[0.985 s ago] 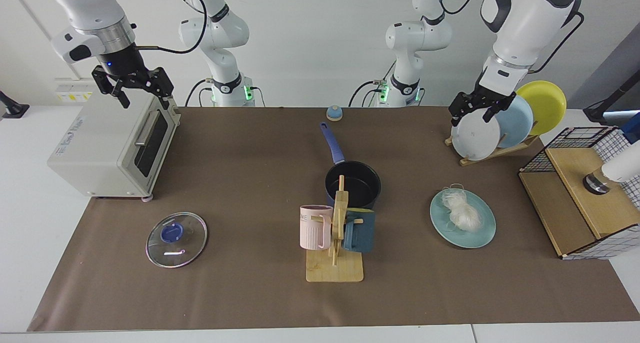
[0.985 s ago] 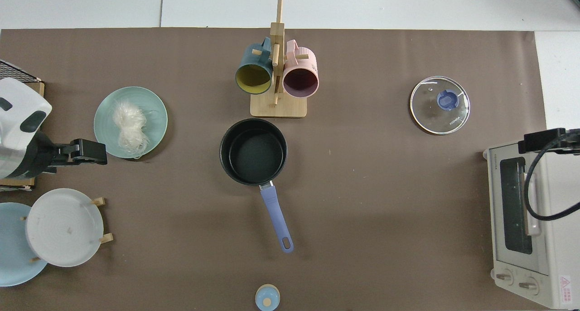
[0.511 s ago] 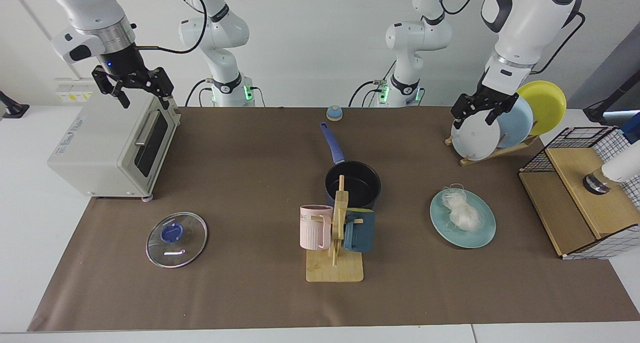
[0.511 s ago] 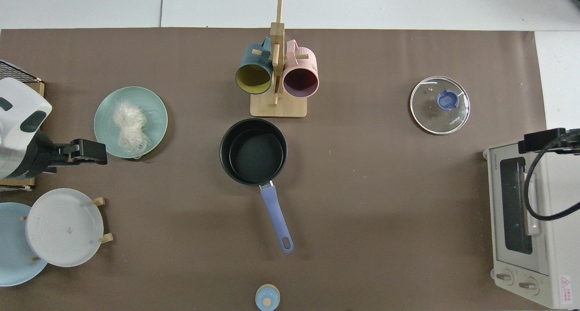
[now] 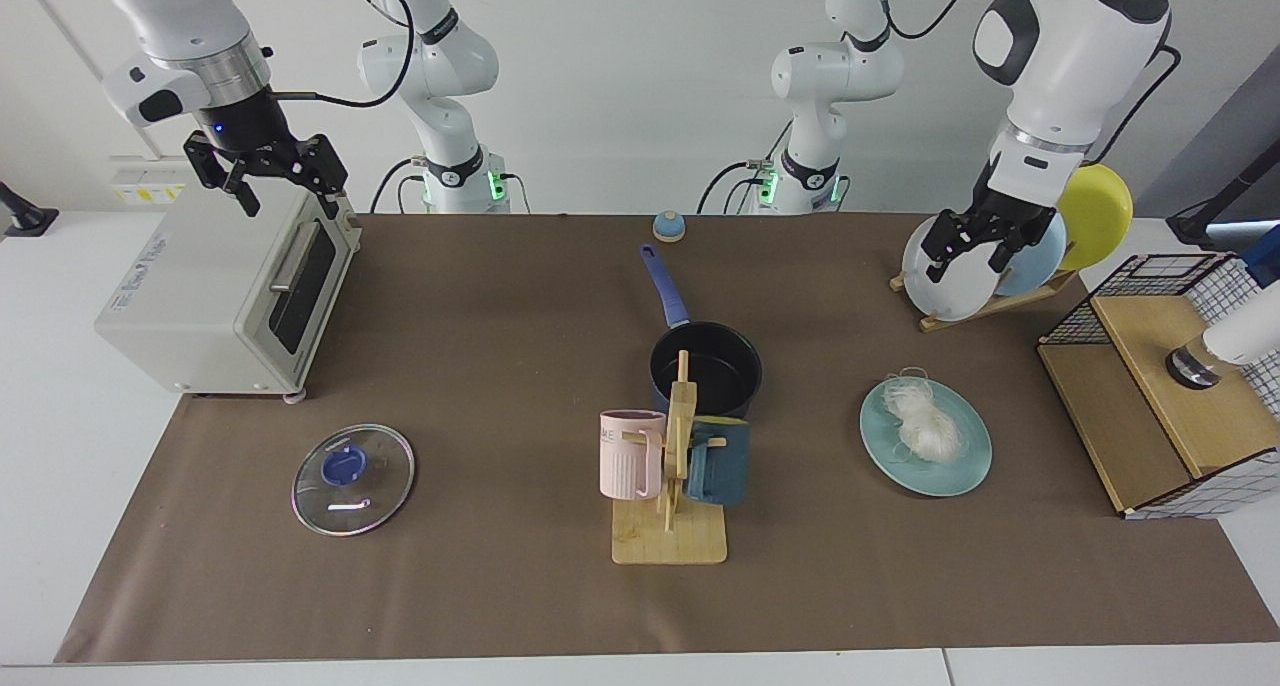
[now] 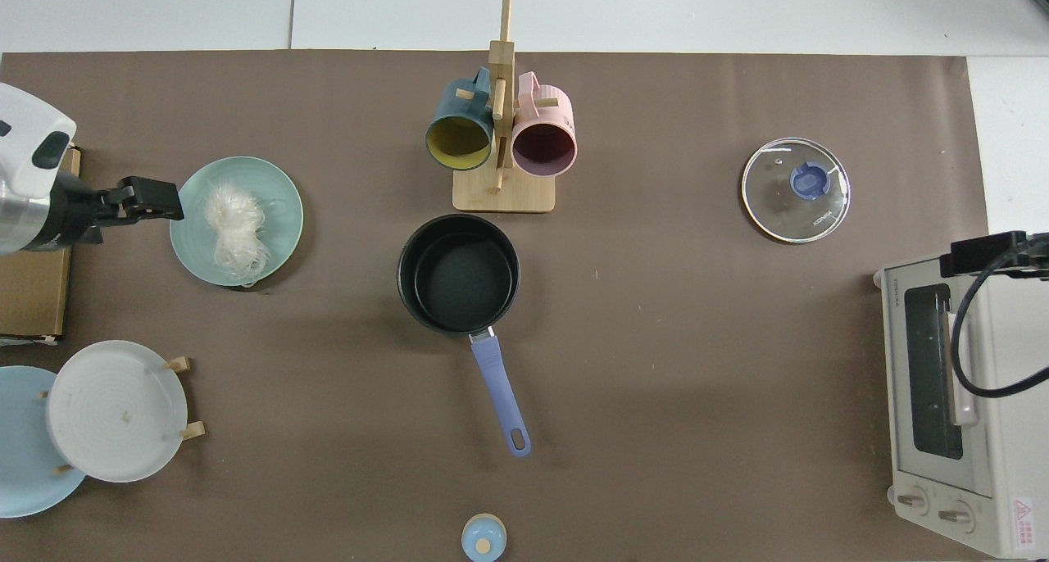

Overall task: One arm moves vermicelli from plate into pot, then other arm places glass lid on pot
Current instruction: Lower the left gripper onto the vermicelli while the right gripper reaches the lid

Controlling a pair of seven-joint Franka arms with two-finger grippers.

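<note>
**Both my grippers empty above the table, noodles on the teal plate**

The brown mat (image 5: 480, 586) covered the table, and the toaster oven (image 5: 225, 281) was the largest thing on it, sitting at one end with its door shut. My right gripper (image 5: 268, 174) hung in the air above that oven's top edge, jaws parted and holding nothing; that arm waited there. At the other end stood a wire-and-wood box (image 5: 1165, 381), and near it a wooden rack held 3 plates on edge: a white plate (image 5: 940, 276), a light blue one (image 5: 1040, 256) and a yellow one (image 5: 1095, 211).

My left gripper (image 5: 975, 249) hung in front of those racked plates in the facing view; from above it (image 6: 152, 200) sat just beside the rim of the plate (image 6: 274, 189), jaws parted and empty.

The plate lay flat on the mat with the vermicelli (image 6: 235, 230) heaped on it. The pot (image 6: 459, 274) stood mid-table, well apart from the plate, its black inside bare. The glass lid (image 6: 795, 190) lay flat near the oven. A mug stand (image 5: 668, 526) by the pot carried 2 mugs, a pink mug (image 5: 630, 453) and a dark blue mug (image 5: 718, 461).
</note>
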